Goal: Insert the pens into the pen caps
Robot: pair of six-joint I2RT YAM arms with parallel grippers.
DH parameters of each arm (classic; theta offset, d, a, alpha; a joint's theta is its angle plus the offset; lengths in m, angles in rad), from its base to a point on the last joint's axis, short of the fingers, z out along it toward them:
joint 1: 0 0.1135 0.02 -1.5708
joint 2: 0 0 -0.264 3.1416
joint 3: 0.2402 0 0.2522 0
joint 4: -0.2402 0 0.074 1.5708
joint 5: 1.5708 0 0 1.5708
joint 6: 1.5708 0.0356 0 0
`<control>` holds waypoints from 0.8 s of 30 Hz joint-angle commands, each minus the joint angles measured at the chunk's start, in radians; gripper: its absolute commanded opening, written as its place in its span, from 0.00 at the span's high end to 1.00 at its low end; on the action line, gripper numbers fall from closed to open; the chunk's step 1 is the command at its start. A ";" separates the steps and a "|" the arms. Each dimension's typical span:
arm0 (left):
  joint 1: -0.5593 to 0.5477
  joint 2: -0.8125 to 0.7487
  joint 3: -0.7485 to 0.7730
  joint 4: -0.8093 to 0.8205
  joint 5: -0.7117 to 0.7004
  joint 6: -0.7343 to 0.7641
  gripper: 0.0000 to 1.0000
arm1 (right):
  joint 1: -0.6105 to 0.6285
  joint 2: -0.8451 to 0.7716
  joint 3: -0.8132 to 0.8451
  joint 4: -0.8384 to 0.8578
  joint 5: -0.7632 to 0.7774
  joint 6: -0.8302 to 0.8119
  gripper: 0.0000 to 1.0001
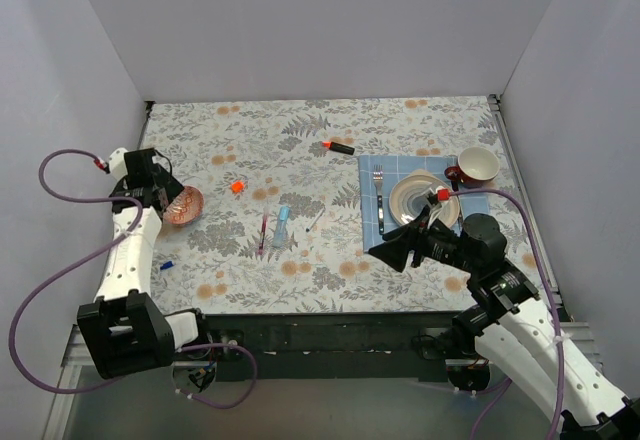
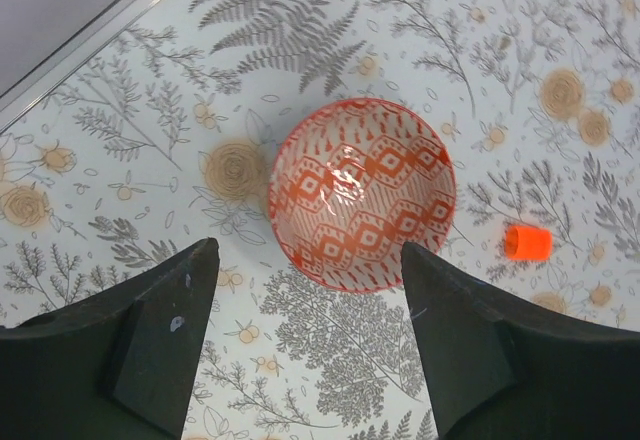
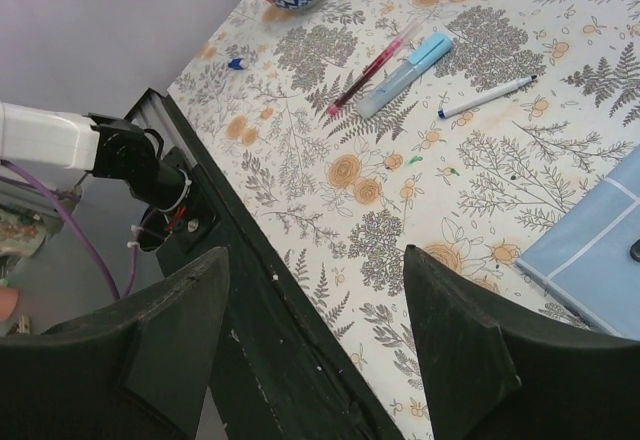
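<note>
The thick black marker (image 1: 341, 147) with an orange-red end lies at the back of the table. An orange-red cap (image 1: 237, 187) lies loose; it also shows in the left wrist view (image 2: 527, 242). The maroon pen (image 1: 263, 232), light-blue marker (image 1: 282, 225) and white pen (image 1: 315, 222) lie together mid-table, and also in the right wrist view: maroon pen (image 3: 370, 68), light-blue marker (image 3: 405, 62), white pen (image 3: 487, 98). A dark blue cap (image 1: 166, 264) lies near the left arm. My left gripper (image 2: 310, 345) is open and empty above a red bowl. My right gripper (image 3: 315, 350) is open and empty by the placemat's front-left corner. No loose light-blue or maroon cap shows.
A red patterned bowl (image 2: 360, 195) stands at the left. A blue placemat (image 1: 372, 170) at the right carries a plate (image 1: 412, 200), a silver fork (image 1: 379, 200) and a red mug (image 1: 478, 166). The black table edge (image 3: 290, 300) runs along the front.
</note>
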 commanded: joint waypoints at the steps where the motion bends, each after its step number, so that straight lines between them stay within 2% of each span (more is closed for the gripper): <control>1: 0.103 -0.028 -0.052 0.038 0.039 -0.077 0.25 | 0.000 0.021 0.066 -0.011 -0.017 -0.012 0.24; 4: 0.143 -0.039 -0.083 0.044 0.049 -0.118 0.24 | 0.001 0.022 0.095 -0.039 -0.002 -0.020 0.24; 12: 0.164 -0.027 -0.145 0.025 -0.114 -0.233 0.25 | 0.001 0.070 0.176 -0.090 0.023 -0.041 0.25; 15: 0.164 -0.003 -0.183 0.015 -0.174 -0.249 0.26 | 0.001 0.085 0.193 -0.097 0.004 -0.036 0.25; 18: 0.164 -0.036 -0.264 0.077 -0.183 -0.227 0.27 | 0.001 0.074 0.206 -0.111 0.027 -0.029 0.26; 24: 0.164 -0.033 -0.231 0.024 -0.211 -0.315 0.27 | 0.001 0.051 0.198 -0.099 0.044 0.003 0.26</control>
